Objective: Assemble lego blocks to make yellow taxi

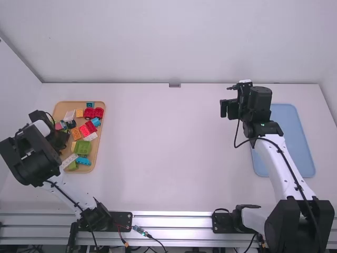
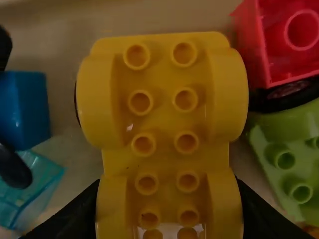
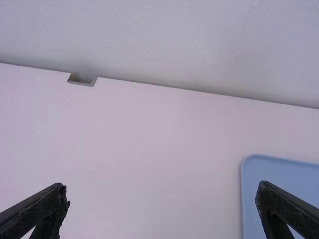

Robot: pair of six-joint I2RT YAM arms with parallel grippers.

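Left wrist view: yellow blk (image 2: 164,119) btwn L fingers (image 2: 77,216), clamped at its sides, nr green blk (image 2: 294,162).

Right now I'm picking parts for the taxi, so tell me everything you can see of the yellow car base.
The yellow car base looks like glossy plastic, with rounded fenders flanking two columns of round studs that face the left wrist camera. The left gripper has its jaws against both sides. Behind is the tan tray; whether it bears on that is unclear. A red block sits close beside it.
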